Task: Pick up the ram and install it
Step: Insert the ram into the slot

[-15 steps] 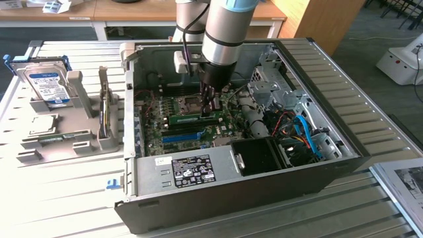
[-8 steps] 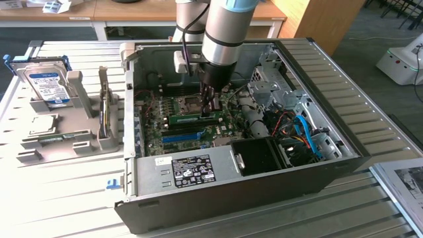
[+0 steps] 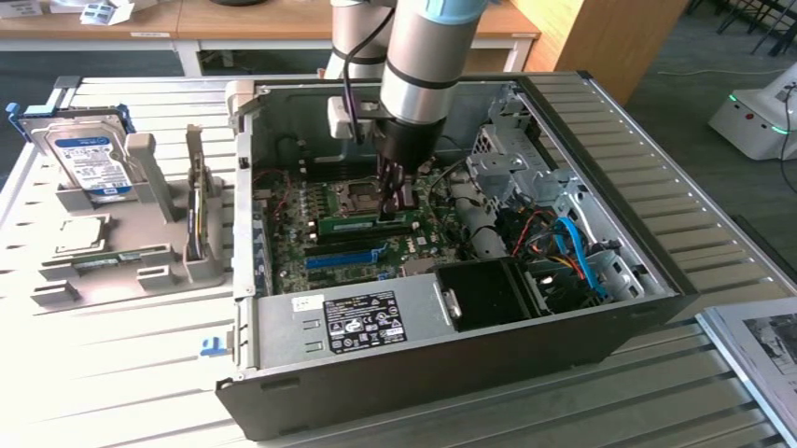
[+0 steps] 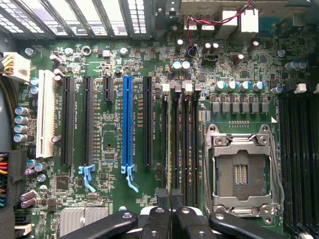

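A pale slatted metal table (image 3: pixel 112 373) spans the near scene, washed by strong light on the exterior view's left. Far beyond it stand wooden desks (image 3: pixel 249 19) on white legs and a tall wooden panel (image 3: pixel 610 37). Dark grey floor (image 3: pixel 697 84) shows at the exterior view's far right, where a white unit (image 3: pixel 760 112) glows green.

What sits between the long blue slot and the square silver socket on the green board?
Wrist view: a long black slot, then a row of narrow black memory slots.
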Robot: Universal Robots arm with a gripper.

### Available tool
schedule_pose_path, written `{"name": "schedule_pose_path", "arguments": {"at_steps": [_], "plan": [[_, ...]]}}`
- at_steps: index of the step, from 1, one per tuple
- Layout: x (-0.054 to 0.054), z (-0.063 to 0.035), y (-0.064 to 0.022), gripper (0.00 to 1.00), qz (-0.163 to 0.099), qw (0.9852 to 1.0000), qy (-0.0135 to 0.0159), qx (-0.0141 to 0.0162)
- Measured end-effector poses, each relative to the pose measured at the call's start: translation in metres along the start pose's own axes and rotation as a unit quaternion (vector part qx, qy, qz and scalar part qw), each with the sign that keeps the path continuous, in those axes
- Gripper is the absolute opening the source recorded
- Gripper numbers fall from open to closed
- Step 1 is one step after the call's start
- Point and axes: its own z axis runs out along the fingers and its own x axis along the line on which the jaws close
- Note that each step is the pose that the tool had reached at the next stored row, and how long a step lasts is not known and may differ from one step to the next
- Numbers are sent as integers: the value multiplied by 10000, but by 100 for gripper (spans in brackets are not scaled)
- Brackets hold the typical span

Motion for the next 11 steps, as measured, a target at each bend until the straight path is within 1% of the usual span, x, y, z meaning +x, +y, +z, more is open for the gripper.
{"name": "schedule_pose_path", "arguments": {"at_steps": [11], "plan": [[4,15,6,11,0,10000,0,0]]}}
